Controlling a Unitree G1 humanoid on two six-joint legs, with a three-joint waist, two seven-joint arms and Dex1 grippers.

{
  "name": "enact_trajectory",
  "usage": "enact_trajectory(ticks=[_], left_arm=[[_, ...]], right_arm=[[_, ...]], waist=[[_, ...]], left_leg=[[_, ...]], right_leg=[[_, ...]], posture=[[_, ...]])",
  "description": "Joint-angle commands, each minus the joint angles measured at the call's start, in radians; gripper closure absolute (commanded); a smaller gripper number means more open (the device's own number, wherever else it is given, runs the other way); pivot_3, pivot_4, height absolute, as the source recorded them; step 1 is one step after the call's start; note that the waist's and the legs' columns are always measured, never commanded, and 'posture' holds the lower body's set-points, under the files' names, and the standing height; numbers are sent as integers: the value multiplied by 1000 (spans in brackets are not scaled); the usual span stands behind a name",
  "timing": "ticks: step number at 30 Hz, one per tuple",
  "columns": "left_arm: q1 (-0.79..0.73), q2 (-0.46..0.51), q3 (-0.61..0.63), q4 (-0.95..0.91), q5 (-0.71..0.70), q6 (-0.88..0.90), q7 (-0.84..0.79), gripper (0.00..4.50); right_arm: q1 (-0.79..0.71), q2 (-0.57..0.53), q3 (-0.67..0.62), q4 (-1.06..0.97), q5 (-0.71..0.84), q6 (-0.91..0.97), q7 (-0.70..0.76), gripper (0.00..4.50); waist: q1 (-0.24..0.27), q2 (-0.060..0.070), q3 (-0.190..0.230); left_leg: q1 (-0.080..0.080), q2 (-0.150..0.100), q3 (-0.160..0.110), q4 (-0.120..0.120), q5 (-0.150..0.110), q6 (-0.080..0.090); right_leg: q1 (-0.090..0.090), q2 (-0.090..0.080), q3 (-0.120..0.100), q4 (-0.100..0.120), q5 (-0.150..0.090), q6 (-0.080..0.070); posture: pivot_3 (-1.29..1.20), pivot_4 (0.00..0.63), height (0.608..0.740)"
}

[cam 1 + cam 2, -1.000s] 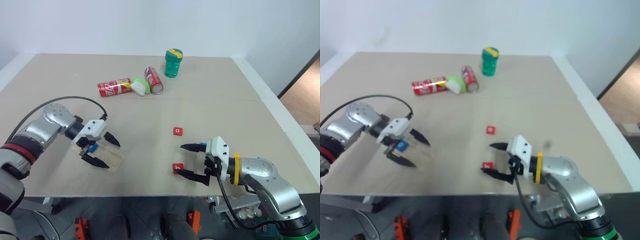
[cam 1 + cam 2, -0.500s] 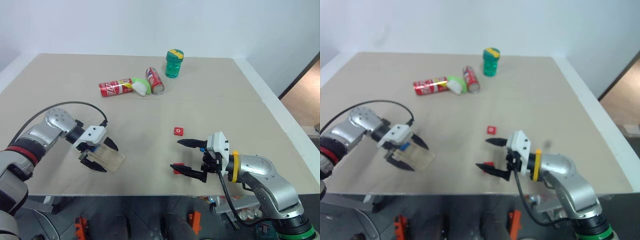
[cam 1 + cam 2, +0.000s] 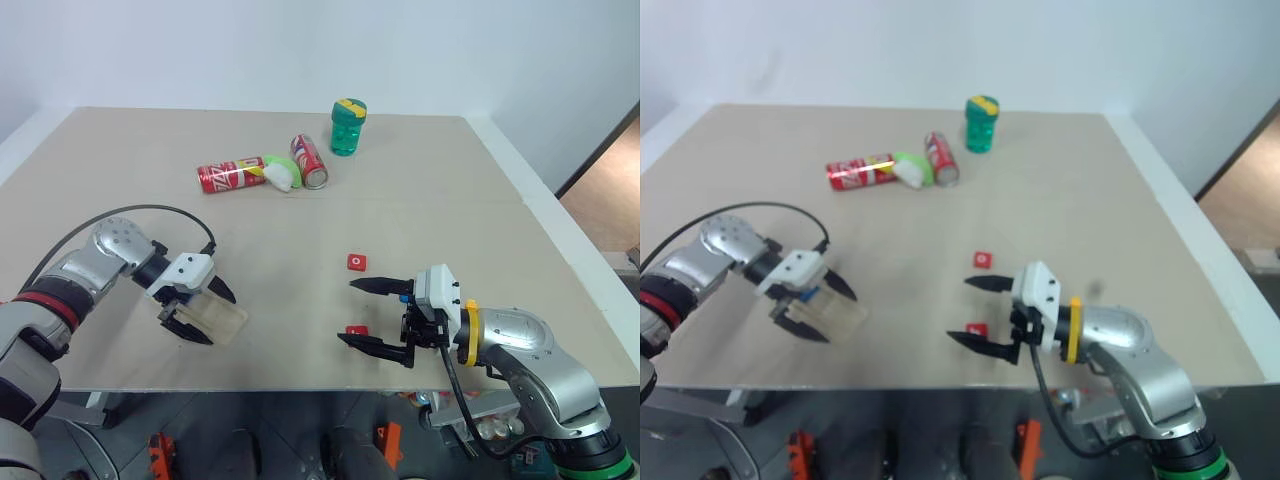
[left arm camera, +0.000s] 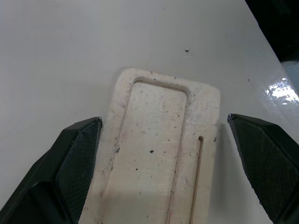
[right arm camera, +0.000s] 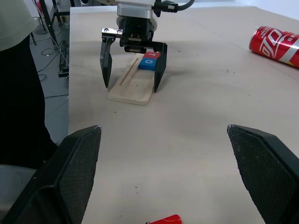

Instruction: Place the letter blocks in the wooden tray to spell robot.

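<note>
Your right gripper (image 3: 377, 316) is spread wide and empty, with a red block (image 3: 356, 331) on the table between its fingers, so this arm is nearer. The left gripper (image 3: 203, 314), also spread, straddles the tray (image 4: 159, 158) end.

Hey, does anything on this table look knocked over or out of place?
Yes. Two red soda cans lie on their sides at the table's far side, beside a white and green object. The green bottle nearby stands upright. Nothing looks spilled.
</note>
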Motion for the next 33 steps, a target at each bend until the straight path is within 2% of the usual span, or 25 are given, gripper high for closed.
enact_trajectory(ticks=[1,4,6,19,24,26,30,33], left_arm=[[-16,8,-6,21,23,-35,1,868],[-24,-3,2,49,45,-55,1,1617],[-35,-30,36,72,64,-49,1,2270],[-57,-89,132,102,136,-19,1,2270],[-82,-105,206,127,139,22,1,897],[-82,-101,230,111,130,58,1,97],[-63,-59,270,10,64,207,1,42],[10,9,282,-150,-14,354,1,42]], right_arm=[[-7,-5,-7,-32,-3,-19,6,0],[-6,-3,-4,-30,-8,-21,5,0],[-3,0,3,-31,-14,-23,5,0],[-17,-7,13,-17,-22,-19,12,0],[-9,-10,16,-21,-28,-20,18,0],[-8,-10,15,-20,-31,-20,22,0],[0,-14,19,-19,-43,-29,33,0],[9,-18,18,-20,-43,-27,40,0]], waist=[[0,0,0],[0,0,0],[0,0,0],[0,1,0],[0,1,0],[0,1,0],[0,1,0],[-3,1,0]], left_leg=[[0,0,0,0,0,0],[0,0,0,0,0,0],[0,0,0,0,0,0],[0,0,-1,4,0,0],[-1,0,-1,5,0,0],[-1,0,-1,5,0,0],[-1,0,-1,5,0,0],[-2,0,-1,4,0,0]], right_leg=[[0,0,0,0,0,0],[0,0,0,0,0,0],[0,0,0,0,0,0],[2,0,-1,0,1,0],[2,0,-1,0,2,1],[2,0,-1,0,2,1],[1,0,-1,0,2,1],[0,0,-1,0,2,1]], posture=[[0,150,740],[0,150,740],[0,150,740],[0,150,740],[0,150,740],[0,150,740],[0,150,740],[0,150,740]])
